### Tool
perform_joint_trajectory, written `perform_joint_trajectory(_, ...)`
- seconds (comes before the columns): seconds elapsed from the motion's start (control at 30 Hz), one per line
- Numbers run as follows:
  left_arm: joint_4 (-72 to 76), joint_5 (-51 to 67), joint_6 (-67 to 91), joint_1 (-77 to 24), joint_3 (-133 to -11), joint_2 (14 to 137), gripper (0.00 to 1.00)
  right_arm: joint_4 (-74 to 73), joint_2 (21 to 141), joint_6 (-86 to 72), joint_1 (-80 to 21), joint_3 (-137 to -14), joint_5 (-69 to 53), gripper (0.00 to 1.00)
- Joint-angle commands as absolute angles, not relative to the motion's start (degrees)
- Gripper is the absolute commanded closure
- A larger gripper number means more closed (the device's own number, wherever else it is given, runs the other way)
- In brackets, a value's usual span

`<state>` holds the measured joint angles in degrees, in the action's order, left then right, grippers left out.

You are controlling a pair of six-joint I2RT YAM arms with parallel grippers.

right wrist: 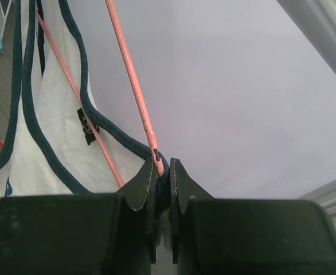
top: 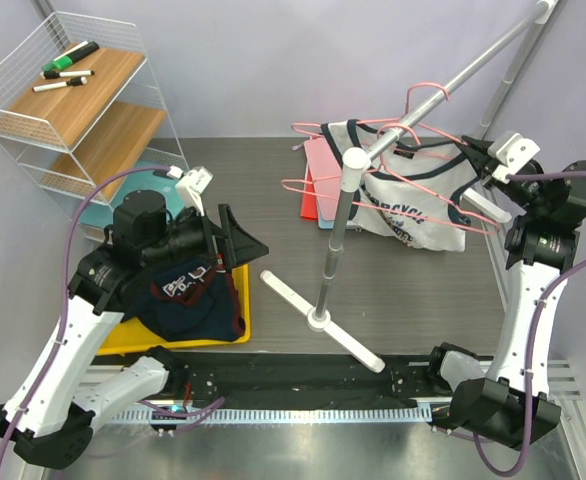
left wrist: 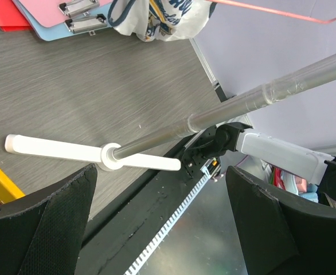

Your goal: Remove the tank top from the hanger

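Right tool [right wrist: 163,166] is pressed nearly together, pinching the navy-trimmed strap of white fabric tank top [right wrist: 47,137]. Pink wire hanger [right wrist: 131,74] touches its tips. Left tool [left wrist: 160,172] is spread wide, empty.

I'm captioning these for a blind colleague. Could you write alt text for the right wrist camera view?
The right fingers are shut on the navy-trimmed edge of a white tank top, right at the end of a pink hanger. The top hangs to the left against a pale wall, and a grey rail crosses the upper right corner.
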<state>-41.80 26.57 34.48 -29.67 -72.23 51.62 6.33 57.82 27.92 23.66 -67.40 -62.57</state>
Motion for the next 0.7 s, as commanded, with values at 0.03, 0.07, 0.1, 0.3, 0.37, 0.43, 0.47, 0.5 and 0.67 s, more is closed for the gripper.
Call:
perform_joint_trajectory(0.03, -39.73, 26.02, 34.72, -29.88, -74.44, 50.19, 0.07, 13.62, 58.62, 23.12, 20.22, -68.56, -58.99, 0.99)
perform_joint_trajectory(0.07, -39.73, 26.19, 34.72, -29.88, -74.79, 50.10, 0.07, 13.19, 59.06, 22.94, 19.52, -68.99, -58.63, 0.99)
perform_joint_trajectory(0.1, -39.81, 26.19, 34.63, -29.88, -74.97, 50.18, 0.07, 12.75, 59.58, 22.77, 19.16, -69.17, -58.45, 0.99)
perform_joint_trajectory(0.3, -40.17, 26.63, 34.01, -29.88, -76.20, 50.54, 0.07, 12.13, 60.64, 20.74, 17.49, -68.47, -55.20, 0.99)
perform_joint_trajectory(0.37, -40.17, 26.98, 33.67, -29.88, -76.46, 50.89, 0.07, 11.43, 60.82, 21.09, 17.49, -67.86, -54.76, 0.99)
perform_joint_trajectory(0.43, -40.25, 27.42, 33.40, -29.97, -77.34, 51.94, 0.07, 11.42, 60.30, 20.92, 17.49, -66.98, -54.14, 0.99)
perform_joint_trajectory(0.47, -40.43, 27.42, 33.14, -29.88, -77.78, 52.47, 0.08, 11.34, 60.03, 20.66, 17.49, -66.19, -53.97, 0.99)
perform_joint_trajectory(0.5, -40.95, 27.16, 32.61, -29.88, -79.35, 52.99, 0.08, 11.86, 59.86, 20.22, 17.49, -65.66, -53.36, 0.99)
perform_joint_trajectory(0.67, -40.26, 26.54, 32.69, -29.88, -84.28, 56.42, 0.09, 10.99, 59.59, 20.12, 17.58, -64.16, -53.70, 0.99)
